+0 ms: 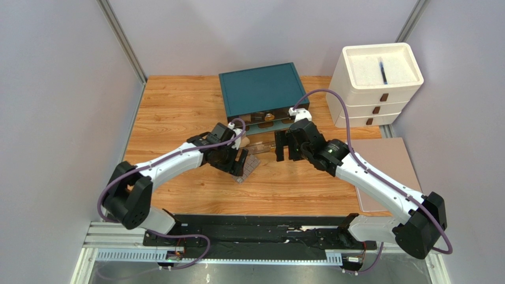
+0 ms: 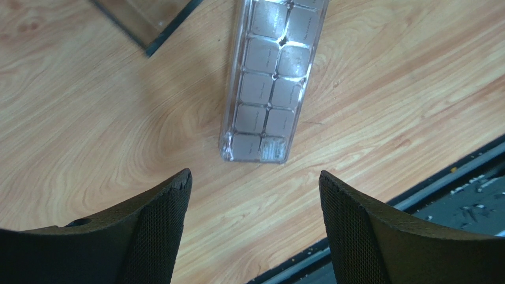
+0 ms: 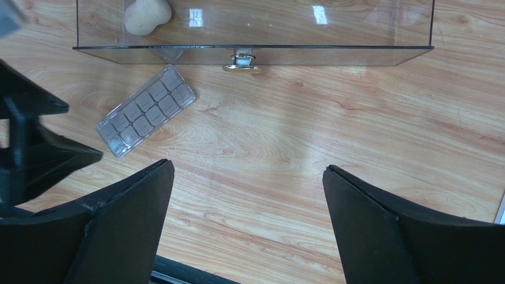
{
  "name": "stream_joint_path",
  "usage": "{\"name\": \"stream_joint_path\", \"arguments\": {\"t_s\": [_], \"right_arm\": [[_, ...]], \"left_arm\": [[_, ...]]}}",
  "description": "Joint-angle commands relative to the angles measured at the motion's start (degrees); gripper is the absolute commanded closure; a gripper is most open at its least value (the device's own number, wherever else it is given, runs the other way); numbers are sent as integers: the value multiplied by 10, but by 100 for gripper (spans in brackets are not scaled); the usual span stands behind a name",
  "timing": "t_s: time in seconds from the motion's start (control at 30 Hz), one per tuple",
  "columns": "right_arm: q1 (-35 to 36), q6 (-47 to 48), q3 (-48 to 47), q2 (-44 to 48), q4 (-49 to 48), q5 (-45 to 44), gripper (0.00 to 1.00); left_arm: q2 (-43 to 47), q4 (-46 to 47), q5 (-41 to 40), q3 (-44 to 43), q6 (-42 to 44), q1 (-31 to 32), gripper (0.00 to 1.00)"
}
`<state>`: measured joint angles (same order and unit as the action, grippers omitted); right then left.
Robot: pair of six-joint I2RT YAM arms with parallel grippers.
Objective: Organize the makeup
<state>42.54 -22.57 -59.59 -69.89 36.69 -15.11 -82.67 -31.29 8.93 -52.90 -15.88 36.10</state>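
Table [image 1: 178, 112]: near edge mostly visible between the arm bases; pale wood, wavy grain.
Teal box [image 1: 261, 89]: front mostly visible between the wrists in the top view; flat matte lid.
Clear drawer [image 3: 355, 54]: back cut off; transparent walls, small gold handle.
Left gripper [image 2: 255, 173]: jaws spread, holding nothing; meshed black pads.
Right gripper [image 3: 249, 164]: jaws wide apart, empty; over bare wood.
Palette [image 2: 269, 83]: far end cut off; clear case, two rows of grey squares; on the table just outside the drawer; print unreadable.
Sponge [image 3: 147, 16]: top cut off; beige, pear-shaped; inside the drawer, left end.
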Motion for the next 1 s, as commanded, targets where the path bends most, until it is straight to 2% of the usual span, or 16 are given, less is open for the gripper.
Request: {"name": "stream_joint_path", "arguments": {"t_s": [0.0,0.43,0.63,0.73,0.77,0.87,0.97], "right_arm": [[-2,-18,11,38,-12,-18,0],[-8,-31,46,90,-1,-38,0],[-12,-28,46,92,1,-42,0],[-13,-29,45,90,0,-46,0],[-14,-29,46,89,0,-47,0],[-13,-33,48,92,-4,-48,0],[-14,-36,54,97,-8,-50,0]], "left_arm": [[-60,27,-34,-39,23,30,17],[-186,33,-73,-76,23,66,18],[-217,11,-108,-97,17,84,24],[-231,-2,-120,-98,9,95,37],[-238,-10,-121,-100,8,99,48],[-244,-26,-124,-101,2,115,64],[-246,-43,-122,-101,-6,129,73]]}}
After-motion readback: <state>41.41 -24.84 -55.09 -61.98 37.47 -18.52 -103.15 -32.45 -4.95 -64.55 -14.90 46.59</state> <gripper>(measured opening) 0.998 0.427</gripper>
